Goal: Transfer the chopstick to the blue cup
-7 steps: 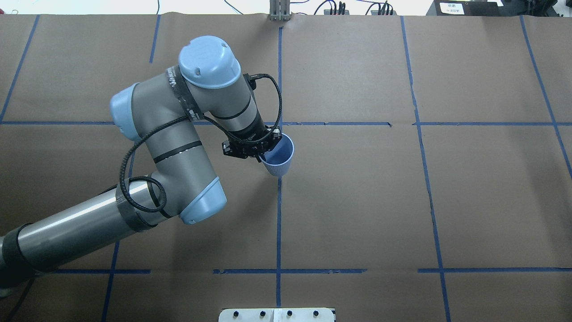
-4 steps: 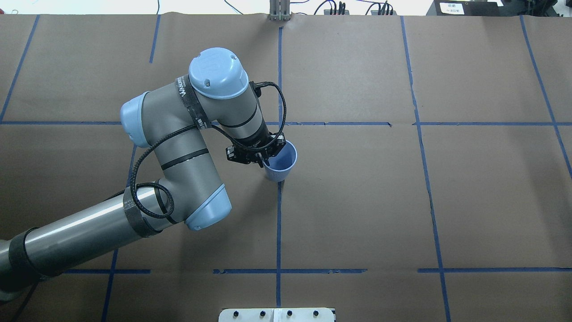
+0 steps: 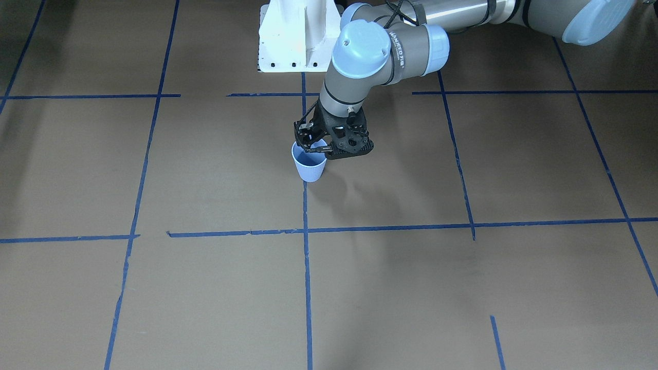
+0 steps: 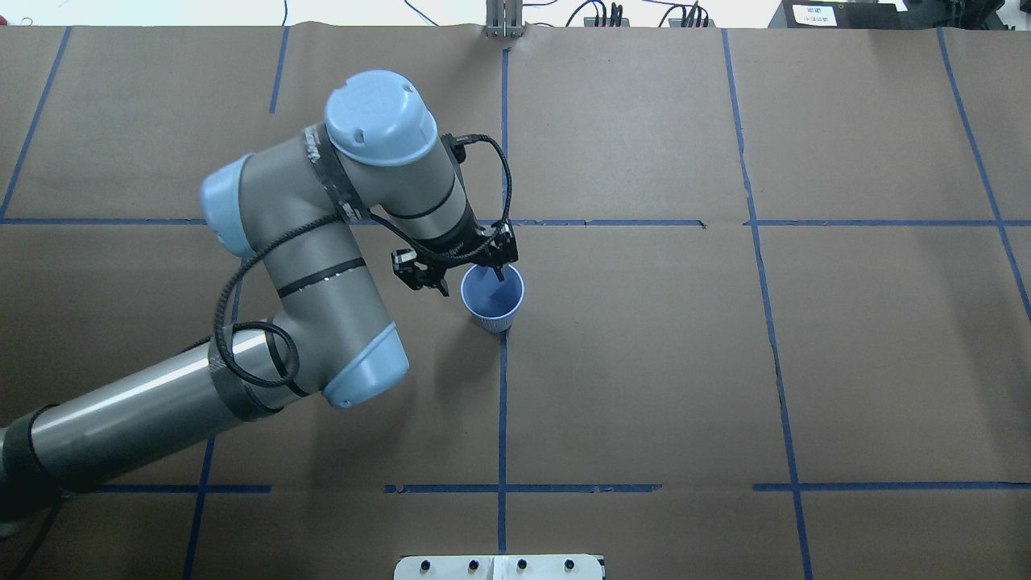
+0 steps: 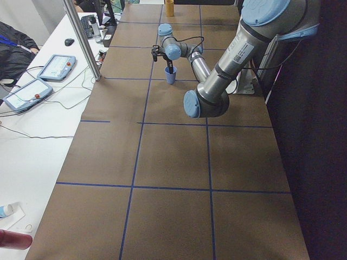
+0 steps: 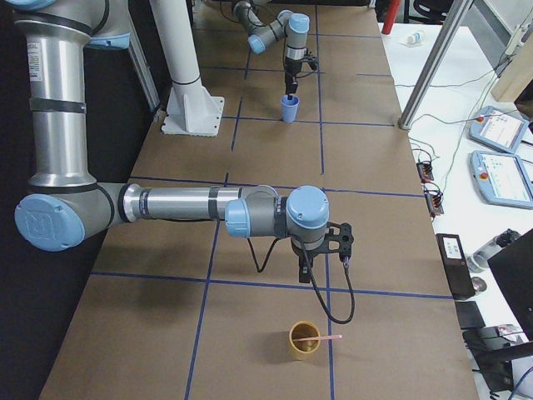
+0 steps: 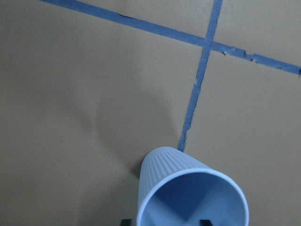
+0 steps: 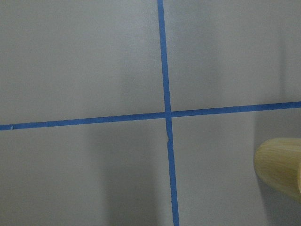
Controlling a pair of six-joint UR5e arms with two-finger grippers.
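Observation:
The light blue ribbed cup [image 4: 492,300] stands upright on the brown table near a blue tape crossing. It also shows in the front view [image 3: 309,169] and the left wrist view [image 7: 162,172]. My left gripper [image 4: 471,280] is open and straddles the cup's rim, one finger outside the wall and one over the mouth. In the exterior right view a thin chopstick with a pink tip [image 6: 329,337] lies across a tan cup [image 6: 305,340]. My right gripper [image 6: 306,268] hangs high over the table, off to one side of that cup. It is wide open.
The tan cup's edge shows at the right of the right wrist view [image 8: 280,165]. The white robot base [image 3: 293,36] stands at the table's robot side. A metal post [image 5: 81,38] and a desk with tablets [image 5: 32,92] are at the operators' side.
The blue cup leaned in my shut left gripper before. It now stands upright a little to the left, and the left fingers have spread apart.

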